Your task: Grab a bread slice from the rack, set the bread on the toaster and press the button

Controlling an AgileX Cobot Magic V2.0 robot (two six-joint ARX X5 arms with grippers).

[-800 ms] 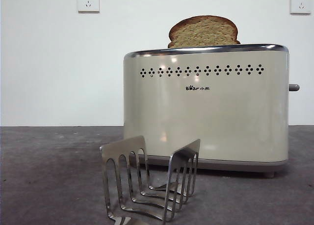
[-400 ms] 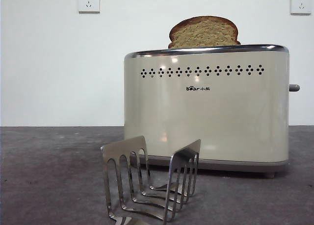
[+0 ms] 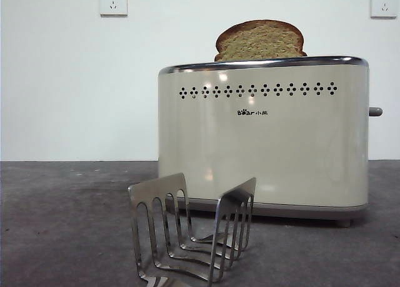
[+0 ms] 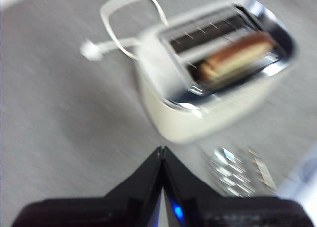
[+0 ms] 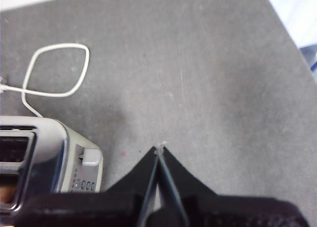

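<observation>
**Operator:** Black jaws first. What state are both tools in?

**Technician:** The right gripper has its jaws pressed together, holding nothing. It hangs above the bare table, near the narrow end of the toaster where the button sticks out. Tips together make a single narrow point, which suits pushing a small lever. The left gripper is likewise closed on nothing, high above the table with the toaster ahead of it. That view is blurred, so fine detail cannot be read.

**Operator:** Where is the slice of bread?

**Technician:** It stands upright in one toaster slot. From the front its domed top rises above the chrome rim, so it does not appear lowered. The left wrist view shows the slice in the slot nearer the rack, the other slot bare.

**Operator:** And the rack?

**Technician:** The rack stands in front of the toaster, holding no bread.

**Operator:** Remaining step?

**Technician:** Judged from this layout, pick and place are complete. The button sits high on its end, apparently unpressed. The white cord lies behind the toaster, clear of that approach.
</observation>
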